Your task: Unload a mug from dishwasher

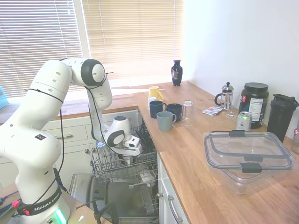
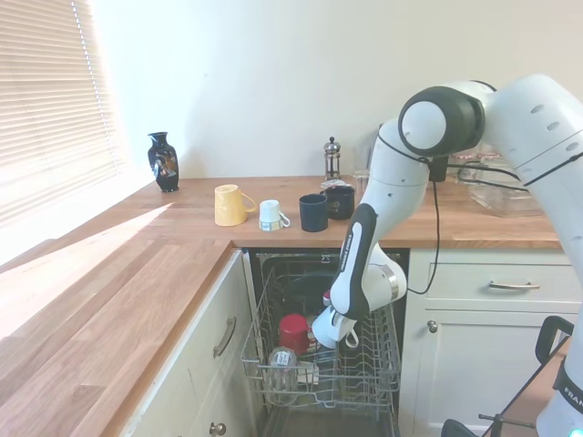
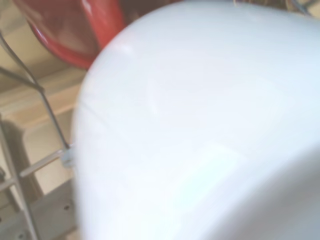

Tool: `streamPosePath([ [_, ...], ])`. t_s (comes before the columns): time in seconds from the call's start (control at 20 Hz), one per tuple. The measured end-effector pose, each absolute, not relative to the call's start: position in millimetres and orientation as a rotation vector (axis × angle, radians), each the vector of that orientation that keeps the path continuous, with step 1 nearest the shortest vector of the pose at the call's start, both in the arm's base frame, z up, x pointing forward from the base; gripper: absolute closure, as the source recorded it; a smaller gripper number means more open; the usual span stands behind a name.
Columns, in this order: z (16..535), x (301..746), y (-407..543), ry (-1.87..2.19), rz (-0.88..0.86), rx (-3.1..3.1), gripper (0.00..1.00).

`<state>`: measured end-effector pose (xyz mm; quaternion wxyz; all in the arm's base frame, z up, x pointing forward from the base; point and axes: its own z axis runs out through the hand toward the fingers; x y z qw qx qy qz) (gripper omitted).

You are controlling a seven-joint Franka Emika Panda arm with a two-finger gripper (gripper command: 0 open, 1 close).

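Note:
The dishwasher's [image 2: 290, 284] wire rack [image 2: 383, 362] is pulled out below the wooden counter. My gripper [image 2: 332, 321] reaches down into the rack and is shut on the white mug [image 2: 325, 334], which hangs tilted just above the wires with its handle low and to the right. In the wrist view the mug [image 3: 200, 130] fills nearly the whole picture. From the other side, the gripper [image 1: 135, 148] is low over the rack [image 1: 112, 169], and the mug itself is hard to pick out there.
A red cup [image 2: 293, 332] stands in the rack just left of the mug, with a clear glass [image 2: 281, 359] in front. On the counter stand a yellow mug [image 2: 228, 204], a small white mug [image 2: 271, 215], dark mugs [image 2: 313, 212] and a grey-green mug [image 1: 165, 121]. The dishwasher door [image 1: 119, 205] lies open below.

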<state>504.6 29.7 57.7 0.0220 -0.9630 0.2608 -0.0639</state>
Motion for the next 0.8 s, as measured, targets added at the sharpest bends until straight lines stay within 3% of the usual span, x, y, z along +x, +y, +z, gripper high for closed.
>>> streamPosePath([
  [0.8,63,515,12,0.878,-0.212,-2.96,1.0],
])
